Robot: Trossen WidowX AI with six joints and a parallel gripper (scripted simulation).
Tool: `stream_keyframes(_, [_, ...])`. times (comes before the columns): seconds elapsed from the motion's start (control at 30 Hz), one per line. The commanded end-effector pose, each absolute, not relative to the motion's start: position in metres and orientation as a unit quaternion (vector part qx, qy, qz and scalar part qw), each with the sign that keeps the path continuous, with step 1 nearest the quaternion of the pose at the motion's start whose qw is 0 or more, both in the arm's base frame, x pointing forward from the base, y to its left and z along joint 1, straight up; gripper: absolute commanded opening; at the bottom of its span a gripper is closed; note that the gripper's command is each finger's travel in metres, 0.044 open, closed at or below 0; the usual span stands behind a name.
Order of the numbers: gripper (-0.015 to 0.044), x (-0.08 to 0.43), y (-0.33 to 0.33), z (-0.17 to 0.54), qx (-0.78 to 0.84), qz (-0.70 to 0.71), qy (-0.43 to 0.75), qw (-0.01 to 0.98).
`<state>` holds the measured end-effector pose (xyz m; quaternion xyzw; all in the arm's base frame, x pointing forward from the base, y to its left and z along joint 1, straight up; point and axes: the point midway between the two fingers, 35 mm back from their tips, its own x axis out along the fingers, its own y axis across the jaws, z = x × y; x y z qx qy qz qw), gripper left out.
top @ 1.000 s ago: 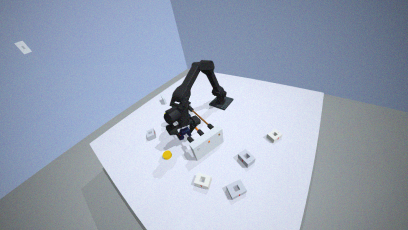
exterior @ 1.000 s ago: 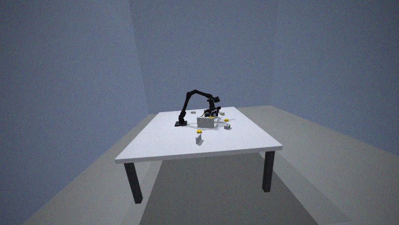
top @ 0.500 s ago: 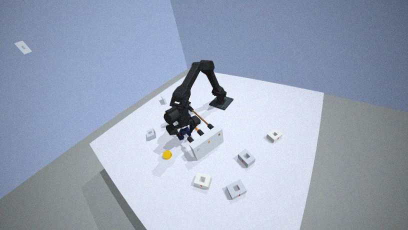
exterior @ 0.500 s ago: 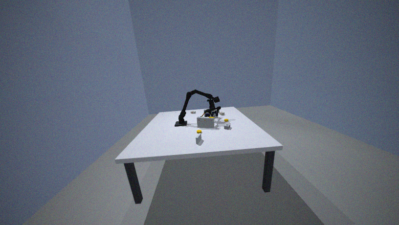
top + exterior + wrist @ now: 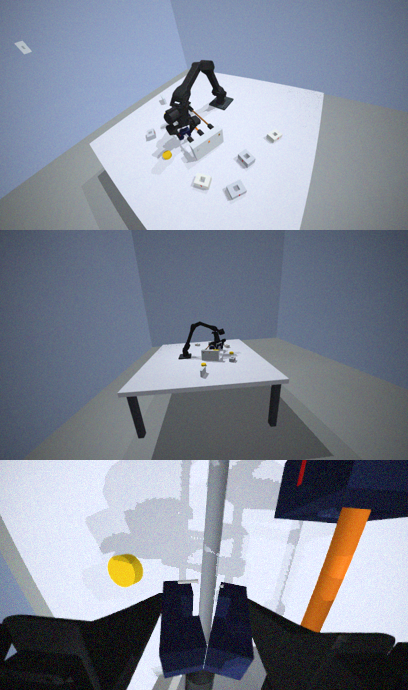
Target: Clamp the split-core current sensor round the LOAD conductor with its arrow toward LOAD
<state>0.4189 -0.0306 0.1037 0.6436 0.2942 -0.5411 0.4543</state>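
Observation:
My gripper point(image 5: 183, 127) point(image 5: 204, 600) is shut on a dark blue split-core sensor point(image 5: 185, 131) point(image 5: 180, 635), one finger against each half. In the wrist view the halves lie on either side of the grey conductor point(image 5: 213, 535). They meet at the end near the camera, and a gap shows between their far ends. No arrow can be made out on this sensor in the wrist view. A second dark blue body point(image 5: 320, 495) with a red mark sits at the orange conductor point(image 5: 337, 565) beside it. The LOAD marking cannot be read in any view.
A pale box point(image 5: 207, 145) point(image 5: 210, 355) stands by the conductor ends. A yellow disc point(image 5: 167, 155) point(image 5: 125, 570) lies near the gripper. Several blocks with square holes lie about, such as a grey one point(image 5: 246, 158) and a white one point(image 5: 202, 181). A small upright panel point(image 5: 203, 372) stands apart.

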Motion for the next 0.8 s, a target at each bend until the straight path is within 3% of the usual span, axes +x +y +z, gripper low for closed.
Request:
stream_keyframes(0.0, [0.0000, 0.4220, -0.0262, 0.1132, 0.652, -0.528, 0.292, 0.460])
stream_keyframes(0.77, [0.0000, 0.4189, -0.0306, 0.1037, 0.644, -0.541, 0.294, 0.454])
